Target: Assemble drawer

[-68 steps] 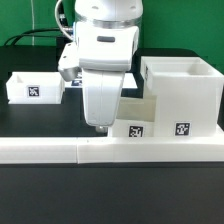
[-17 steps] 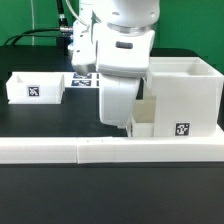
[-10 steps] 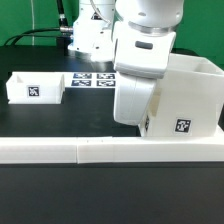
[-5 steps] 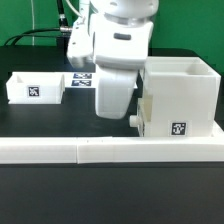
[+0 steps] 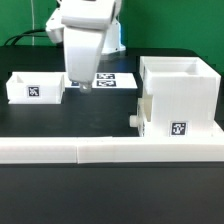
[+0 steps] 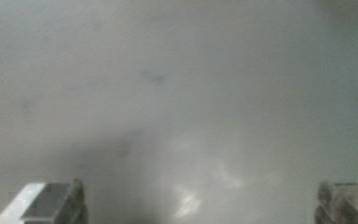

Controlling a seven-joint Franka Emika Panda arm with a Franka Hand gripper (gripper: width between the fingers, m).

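The tall white housing [image 5: 181, 97] stands at the exterior view's right with a tag on its front. One tray sits pushed into it; only its front and round knob [image 5: 137, 119] show on the side facing the exterior view's left. The second tray [image 5: 35, 88], with its tag, lies on the dark table at the exterior view's left. My gripper [image 5: 82, 86] hangs between the loose tray and the housing, above the table, holding nothing. In the wrist view its fingertips [image 6: 48, 200] stand far apart over a blurred grey surface, so it is open.
The marker board [image 5: 112, 79] lies on the table behind the gripper. A long low white wall strip [image 5: 110, 150] runs along the front edge, with the housing against it. Black cables trail at the back left.
The gripper pushed the first tray into the housing, let go, and has swung up and towards the exterior view's left, away from the housing. The marker board shows again.
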